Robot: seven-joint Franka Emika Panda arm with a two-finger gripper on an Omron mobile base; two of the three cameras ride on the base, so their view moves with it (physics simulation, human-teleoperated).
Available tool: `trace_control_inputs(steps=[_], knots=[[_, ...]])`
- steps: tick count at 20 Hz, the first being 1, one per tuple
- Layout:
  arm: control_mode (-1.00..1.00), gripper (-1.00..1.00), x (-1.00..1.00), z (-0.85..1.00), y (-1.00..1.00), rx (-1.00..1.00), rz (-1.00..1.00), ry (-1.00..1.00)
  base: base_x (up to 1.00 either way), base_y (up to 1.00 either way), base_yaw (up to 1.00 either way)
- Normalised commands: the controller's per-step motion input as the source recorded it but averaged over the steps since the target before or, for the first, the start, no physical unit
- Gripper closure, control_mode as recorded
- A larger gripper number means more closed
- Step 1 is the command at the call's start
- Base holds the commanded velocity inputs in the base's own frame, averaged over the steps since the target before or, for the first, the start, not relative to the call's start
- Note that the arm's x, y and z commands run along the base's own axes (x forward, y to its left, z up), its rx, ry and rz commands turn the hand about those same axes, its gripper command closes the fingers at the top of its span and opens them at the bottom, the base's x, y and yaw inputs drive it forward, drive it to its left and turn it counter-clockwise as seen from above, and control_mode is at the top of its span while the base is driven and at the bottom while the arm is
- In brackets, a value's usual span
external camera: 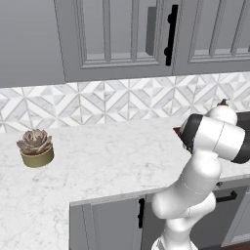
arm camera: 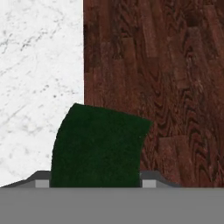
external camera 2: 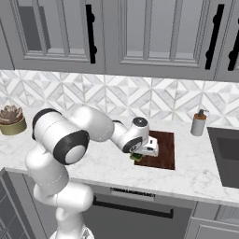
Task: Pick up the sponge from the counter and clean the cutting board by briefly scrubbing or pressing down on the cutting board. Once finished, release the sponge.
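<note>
Sponge [arm camera: 98,146] sits between the jaws of the gripper [external camera 2: 140,154], held low over the front-left corner of the cutting board [external camera 2: 164,149]; jaws look clamped on it, dark green top bulging up between the two tips in the hand view, squeezed; in the right base view a sliver of green and yellow-green shows under the hand right at the board's front-left corner, near the counter's [external camera: 112,151] front edge; hand view has the board's edge running straight up, marble to one side, reddish-brown wood to the other, sponge straddling that line; cannot tell whether the sponge underside is touching the wood or just above it; step in hand, by my reading: pick-up done, this is the carry-onto-board or start of the press; next move calls for shifting further in over the wood so the whole sponge lands on the board and not half on marble, then pushing down or a short rub, then opening the jaws to let go; risk is pressing on the board's edge and tipping or sliding it; counts: one sponge, one cutting board, one gripper, one potted succulent [external camera: 35,147] far off toward the counter's left end, one soap dispenser [external camera 2: 199,122] at the back edge beside the sink [external camera 2: 226,156].
</note>
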Motion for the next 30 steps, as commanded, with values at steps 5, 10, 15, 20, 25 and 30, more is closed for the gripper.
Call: trace_control_inputs(steps=[5,10,15,20,25,30], knots=[[-1.00,1.00,0.01,-0.17,0.00,0.00,0.00,0.00,0.00,0.00,0.00],[-1.00,1.00,0.10,-0.25,-0.04,0.00,0.00,0.00,0.00,0.00,0.00],[-1.00,1.00,0.15,-0.17,-0.12,-0.02,0.00,-0.01,0.00,0.00,0.00],[-1.00,1.00,0.02,0.00,-0.17,-0.06,0.02,-0.05,0.00,0.00,0.00],[-1.00,1.00,0.02,0.00,-0.06,-0.11,0.01,-0.08,0.00,0.00,0.00],[-1.00,1.00,0.24,0.00,0.00,-0.05,0.03,-0.02,0.00,0.00,0.00]])
